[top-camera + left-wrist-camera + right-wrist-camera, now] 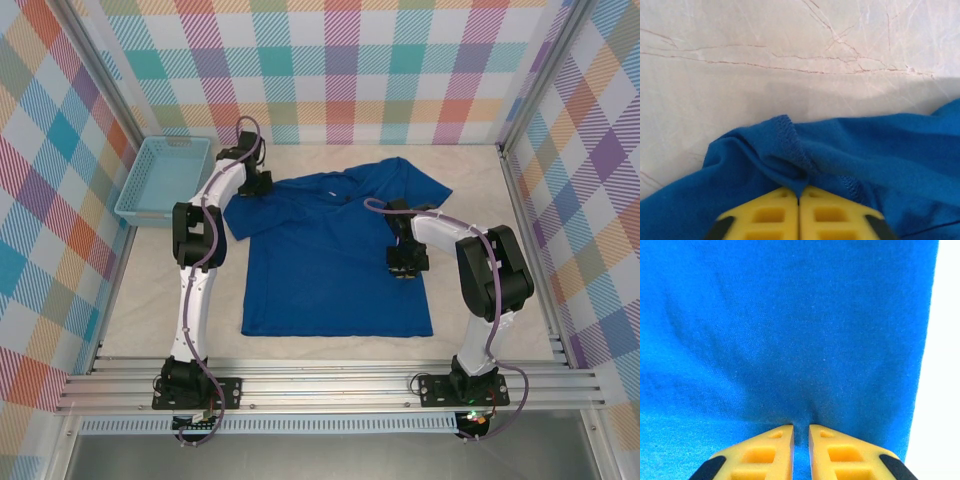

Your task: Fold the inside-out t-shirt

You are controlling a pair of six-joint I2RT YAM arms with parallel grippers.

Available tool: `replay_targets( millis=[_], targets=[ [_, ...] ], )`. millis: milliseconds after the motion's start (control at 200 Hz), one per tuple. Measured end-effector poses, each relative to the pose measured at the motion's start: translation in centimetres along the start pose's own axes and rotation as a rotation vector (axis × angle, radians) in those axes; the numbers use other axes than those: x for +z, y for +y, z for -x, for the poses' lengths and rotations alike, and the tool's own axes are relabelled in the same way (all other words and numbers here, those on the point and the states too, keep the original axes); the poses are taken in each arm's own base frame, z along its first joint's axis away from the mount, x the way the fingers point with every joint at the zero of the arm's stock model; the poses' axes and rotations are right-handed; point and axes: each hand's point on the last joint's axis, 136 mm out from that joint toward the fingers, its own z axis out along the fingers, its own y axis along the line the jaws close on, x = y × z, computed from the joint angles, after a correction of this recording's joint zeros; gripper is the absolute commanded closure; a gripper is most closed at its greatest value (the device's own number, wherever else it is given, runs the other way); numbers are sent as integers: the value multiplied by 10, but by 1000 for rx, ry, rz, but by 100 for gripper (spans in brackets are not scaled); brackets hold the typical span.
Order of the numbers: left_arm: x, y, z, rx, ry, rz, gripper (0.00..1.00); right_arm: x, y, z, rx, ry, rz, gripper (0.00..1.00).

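The inside-out t-shirt (330,280) lies spread flat on the table, royal blue, hem toward the arms. Its right sleeve is spread outward at the top. My left gripper (255,185) is at the shirt's left sleeve. In the left wrist view its yellow fingers (770,210) are shut, with a fold of the stitched sleeve hem (790,145) pinched at their tips. My right gripper (407,265) rests on the right side of the shirt body. In the right wrist view my right gripper (801,432) is closed to a narrow gap on a puckered ridge of blue cloth (790,330).
A light blue mesh basket (165,180) stands at the back left, just beside the left arm. The pale table cover (790,50) shows beyond the sleeve and along the shirt's right edge (942,390). Checked walls enclose three sides of the table.
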Motion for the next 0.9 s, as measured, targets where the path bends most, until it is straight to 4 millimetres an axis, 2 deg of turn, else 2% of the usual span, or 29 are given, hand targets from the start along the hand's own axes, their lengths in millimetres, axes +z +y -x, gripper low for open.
replay_targets(
  millis=[230, 390, 495, 605, 715, 900],
  targets=[
    [-5, 3, 13, -14, -32, -1, 100, 0, -4, 0, -16, -3, -23, 87],
    [-26, 18, 42, -68, -106, -4, 100, 0, -8, 0, -19, -4, -43, 88],
    [-41, 37, 63, -122, -164, -2, 99, 0, -9, 0, -20, -7, -48, 88],
    [-49, 56, 74, -159, -195, 9, 88, -1, -8, 2, -20, -12, -47, 89],
    [-52, 71, 82, -194, -226, 28, 64, -1, -11, -1, -22, 0, -62, 88],
    [-50, 76, 78, -197, -213, 32, 48, -5, -11, 2, -41, 2, -67, 83]
  ],
)
